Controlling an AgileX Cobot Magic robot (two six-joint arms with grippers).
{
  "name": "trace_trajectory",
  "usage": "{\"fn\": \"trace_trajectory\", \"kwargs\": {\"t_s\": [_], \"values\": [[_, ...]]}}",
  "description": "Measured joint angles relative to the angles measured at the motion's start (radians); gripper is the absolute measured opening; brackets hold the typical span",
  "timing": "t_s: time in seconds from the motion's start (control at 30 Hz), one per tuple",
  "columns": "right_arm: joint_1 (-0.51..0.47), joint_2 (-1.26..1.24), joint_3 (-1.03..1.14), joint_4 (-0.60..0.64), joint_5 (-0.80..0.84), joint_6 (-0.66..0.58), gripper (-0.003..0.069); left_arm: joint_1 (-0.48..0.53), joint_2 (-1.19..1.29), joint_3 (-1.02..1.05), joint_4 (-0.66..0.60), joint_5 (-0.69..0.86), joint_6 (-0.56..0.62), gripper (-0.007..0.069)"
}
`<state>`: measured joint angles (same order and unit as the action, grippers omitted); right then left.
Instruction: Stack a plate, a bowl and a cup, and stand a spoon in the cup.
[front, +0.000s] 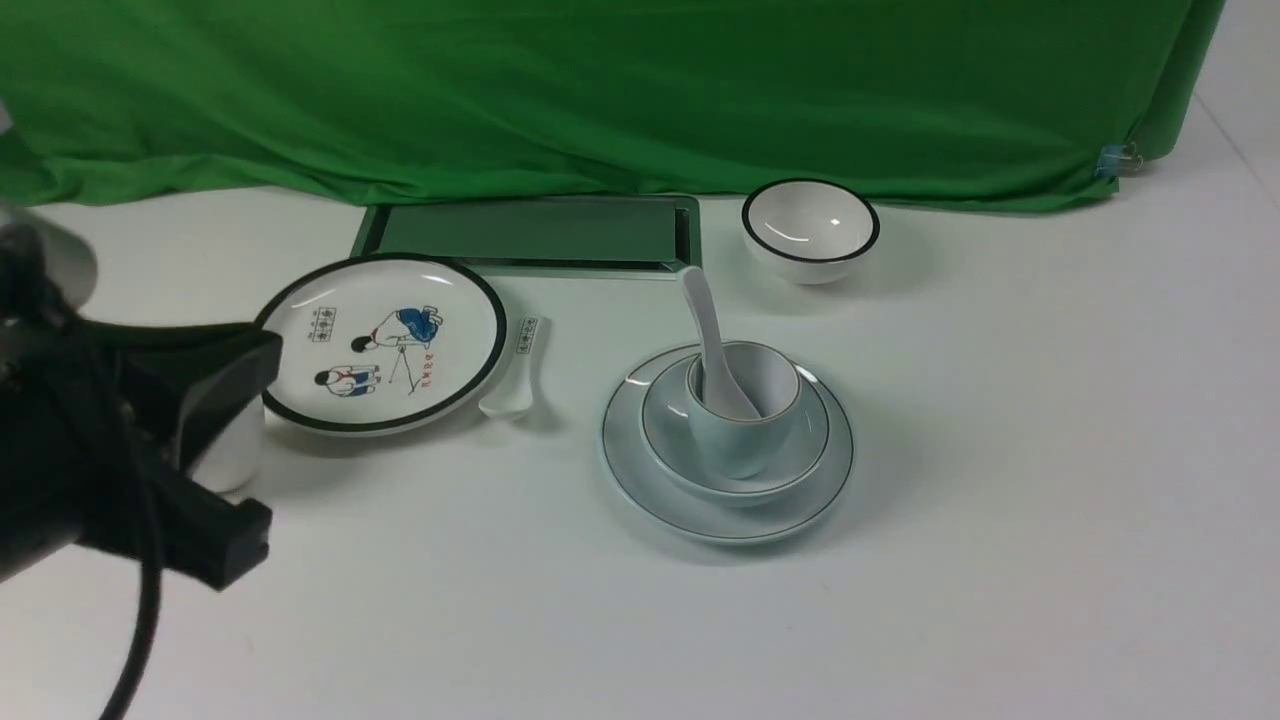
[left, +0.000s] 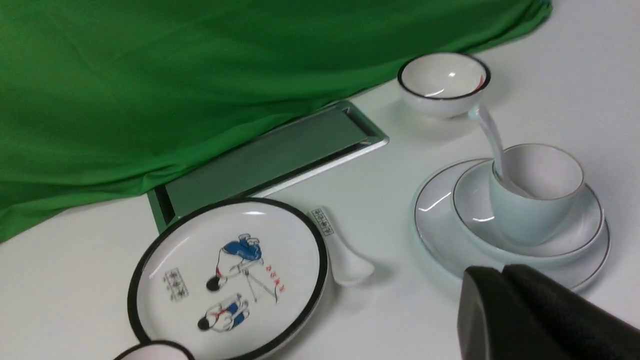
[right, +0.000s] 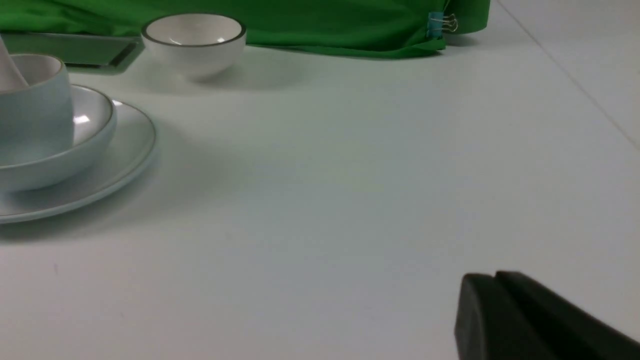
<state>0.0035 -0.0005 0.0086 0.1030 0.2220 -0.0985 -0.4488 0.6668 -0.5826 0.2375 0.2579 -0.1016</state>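
The front view alone takes in the whole desk (front: 1000, 500): the plate (front: 640, 480) with the bowl (front: 800, 455) on it, the cup (front: 745, 440) standing in the bowl, and the spoon (front: 712, 345) in the cup. It also shows the left arm's dark body at the near left, in front of a white cup (front: 232, 452). The right arm does not appear there.

The left wrist view shows the left gripper (left: 501, 272) with its jaws pressed together, holding nothing. The stack lies just beyond their tips, the plate (left: 440, 225) nearest, and nothing touches. The cartoon plate (left: 165, 250), the marked spoon (left: 340, 250) beside it, the black-rimmed bowl (left: 442, 82) and the green tray (left: 270, 155) lie further off to one side.

The right wrist view shows the right gripper (right: 495, 280), jaws closed on nothing, over bare desk. The stack sits well apart from them, at the far side of the picture.

The spoon's bowl end rests down inside the cup; its handle leans on the rim and rises tilted, pointing away from the robot and a little to its left.
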Motion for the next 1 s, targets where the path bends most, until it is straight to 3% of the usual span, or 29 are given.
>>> {"fn": "trace_trajectory", "kwargs": {"t_s": [0.23,0.27,0.37,0.43,0.5,0.73,1.0], "values": [[-0.001,0.0,0.0,0.0,0.0,0.0,0.0065,0.061,-0.331,0.302,0.0,-0.3,0.0,-0.0031],[-0.001,0.0,0.0,0.0,0.001,0.0,0.0068,0.105,-0.426,0.398,-0.003,-0.381,0.0,-0.0031],[-0.001,0.0,0.0,0.0,0.001,0.0,0.0071,0.18,-0.557,0.531,-0.058,-0.434,-0.005,-0.0031],[-0.001,0.0,0.0,0.0,0.001,0.0,0.0073,0.227,-0.612,0.574,-0.104,-0.403,-0.011,-0.0031],[-0.001,0.0,0.0,0.0,0.0,0.0,0.008,0.28,-0.661,0.586,-0.167,-0.264,-0.026,-0.0031],[-0.001,0.0,0.0,0.0,0.001,0.0,0.0099,0.332,-0.665,0.59,-0.204,-0.02,-0.027,-0.0031],[-0.001,0.0,0.0,0.0,0.001,0.0,0.0123,0.347,-0.665,0.59,-0.216,0.003,0.064,-0.0031]]}}
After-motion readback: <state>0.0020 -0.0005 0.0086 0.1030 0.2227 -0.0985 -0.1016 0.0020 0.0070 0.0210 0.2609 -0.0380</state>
